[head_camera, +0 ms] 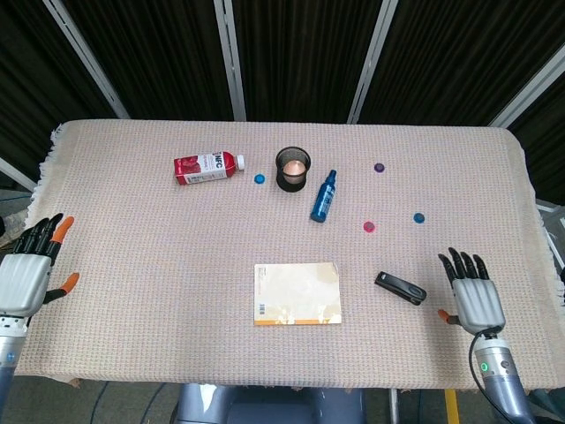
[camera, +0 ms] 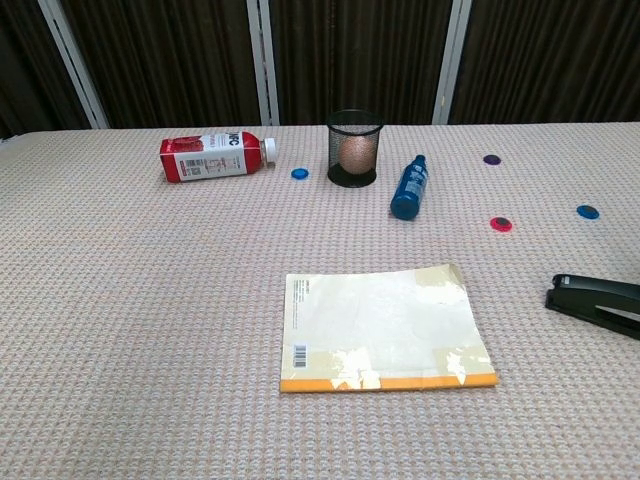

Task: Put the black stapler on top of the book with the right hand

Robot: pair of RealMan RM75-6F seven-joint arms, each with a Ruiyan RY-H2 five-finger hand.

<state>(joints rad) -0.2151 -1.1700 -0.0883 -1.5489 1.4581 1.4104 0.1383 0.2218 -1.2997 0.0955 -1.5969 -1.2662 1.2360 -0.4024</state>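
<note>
The black stapler [head_camera: 400,288] lies flat on the cloth to the right of the cream and orange book [head_camera: 297,294]; in the chest view the stapler [camera: 598,303] is cut by the right edge and the book [camera: 380,327] sits in the middle. My right hand [head_camera: 475,299] hovers open a short way right of the stapler, fingers spread, holding nothing. At the table's left edge my left hand [head_camera: 25,276] is open and empty. Neither hand shows in the chest view.
At the back lie a red bottle [head_camera: 207,167], a black mesh cup [head_camera: 293,169] and a blue bottle [head_camera: 323,196]. Small discs are scattered: blue [head_camera: 259,178], purple [head_camera: 379,167], pink [head_camera: 369,227], blue [head_camera: 419,217]. The woven tablecloth [head_camera: 159,256] covers the table.
</note>
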